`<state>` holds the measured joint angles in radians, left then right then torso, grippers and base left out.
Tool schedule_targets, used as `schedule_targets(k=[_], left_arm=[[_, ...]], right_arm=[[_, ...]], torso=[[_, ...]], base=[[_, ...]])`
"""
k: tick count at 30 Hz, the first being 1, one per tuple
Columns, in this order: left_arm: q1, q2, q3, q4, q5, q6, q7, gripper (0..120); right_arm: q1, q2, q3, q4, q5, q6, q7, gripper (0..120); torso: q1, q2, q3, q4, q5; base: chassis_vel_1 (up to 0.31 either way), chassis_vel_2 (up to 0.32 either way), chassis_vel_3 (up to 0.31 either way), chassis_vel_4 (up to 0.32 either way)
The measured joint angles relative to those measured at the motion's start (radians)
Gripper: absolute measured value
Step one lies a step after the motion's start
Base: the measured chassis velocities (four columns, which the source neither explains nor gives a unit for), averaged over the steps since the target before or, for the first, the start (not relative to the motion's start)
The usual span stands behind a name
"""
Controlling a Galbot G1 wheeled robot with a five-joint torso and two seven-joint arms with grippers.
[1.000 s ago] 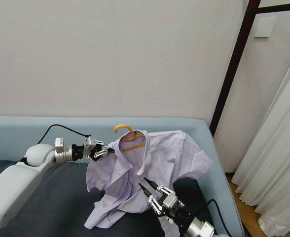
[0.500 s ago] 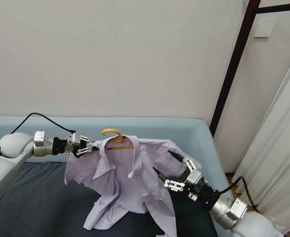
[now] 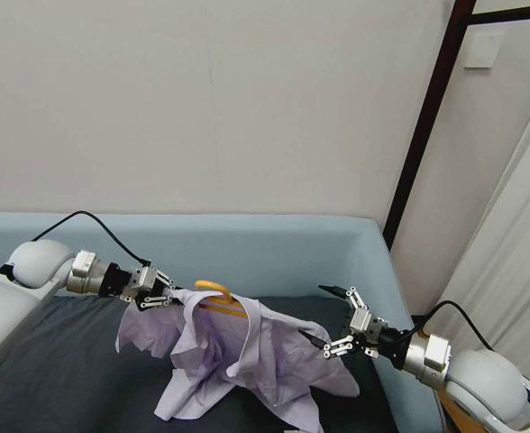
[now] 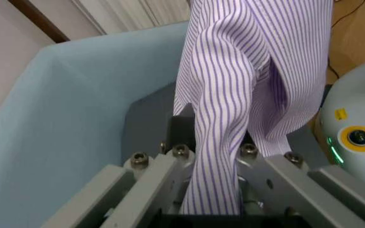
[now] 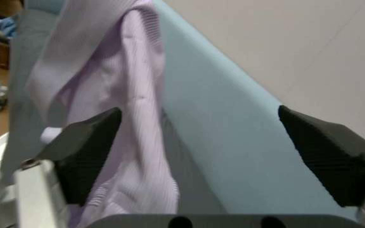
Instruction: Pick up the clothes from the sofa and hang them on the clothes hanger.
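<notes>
A lilac striped shirt [image 3: 265, 365] is draped over an orange hanger [image 3: 213, 288] and sags onto the dark seat of the sofa [image 3: 58, 361]. My left gripper [image 3: 157, 295] is shut on the shirt's shoulder just left of the hanger hook. In the left wrist view the striped fabric [image 4: 246, 71] runs between the closed fingers of the left gripper [image 4: 214, 164]. By the shirt's right edge, my right gripper [image 3: 337, 319] stands open, holding nothing. The right wrist view shows its black pads [image 5: 84, 152] spread wide, with the shirt [image 5: 131, 95] beyond them.
The light blue sofa back [image 3: 283, 248] and right armrest [image 3: 396, 298] close off the seat. A dark wooden post [image 3: 423, 126] and white curtain [image 3: 508, 298] stand to the right. A plain wall rises behind.
The left arm has lowered the shirt and hanger towards the seat. The right gripper has swung out to the right, from in front of the shirt to beside its edge.
</notes>
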<state>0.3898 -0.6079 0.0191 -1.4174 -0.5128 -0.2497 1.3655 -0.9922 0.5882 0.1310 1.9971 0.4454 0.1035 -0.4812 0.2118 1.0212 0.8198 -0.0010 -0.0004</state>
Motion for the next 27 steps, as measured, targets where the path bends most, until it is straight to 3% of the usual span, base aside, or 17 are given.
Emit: schedule_targets(k=[1,5,8,11,17,21,27], left_arm=[[0.000,0.000,0.000,0.000,0.000,0.000,0.000,3],[-0.021,-0.021,0.019,0.006,0.000,0.000,0.005,3],[-0.025,-0.025,0.023,0.004,0.000,0.000,0.005,3],[-0.030,-0.026,0.024,0.001,-0.002,0.001,0.005,3],[-0.032,-0.020,0.022,0.000,-0.004,0.001,0.007,3],[-0.026,-0.015,0.016,-0.008,-0.015,-0.001,0.010,3],[-0.017,-0.012,0.012,-0.008,-0.031,-0.014,0.013,3]], right_arm=[[0.000,0.000,0.000,0.000,0.000,0.000,0.000,90],[-0.006,0.020,-0.006,-0.019,-0.018,0.002,-0.072,69],[-0.007,0.028,-0.009,-0.024,-0.028,0.004,-0.072,63],[-0.008,0.035,-0.010,-0.036,-0.034,0.013,-0.064,47],[-0.002,0.039,-0.006,-0.050,-0.023,0.024,-0.112,30],[0.004,0.056,-0.009,-0.071,-0.022,0.074,-0.141,11],[0.005,0.068,-0.021,-0.078,0.011,0.106,-0.129,2]], torso=[[0.000,0.000,0.000,0.0000,0.0000],[0.000,0.000,0.000,-0.0003,0.0003],[0.000,0.000,0.000,-0.0002,0.0002],[0.000,0.000,0.000,0.0000,0.0002],[0.000,0.000,0.000,-0.0001,0.0002],[0.000,0.000,0.000,-0.0001,0.0001],[0.000,0.000,0.000,-0.0002,0.0003]], base=[[0.000,0.000,0.000,0.000],[0.000,0.000,0.000,0.000],[0.000,0.000,0.000,0.000],[0.000,0.000,0.000,0.000],[0.000,0.000,0.000,0.000],[0.000,0.000,0.000,0.000],[0.000,0.000,0.000,0.000]])
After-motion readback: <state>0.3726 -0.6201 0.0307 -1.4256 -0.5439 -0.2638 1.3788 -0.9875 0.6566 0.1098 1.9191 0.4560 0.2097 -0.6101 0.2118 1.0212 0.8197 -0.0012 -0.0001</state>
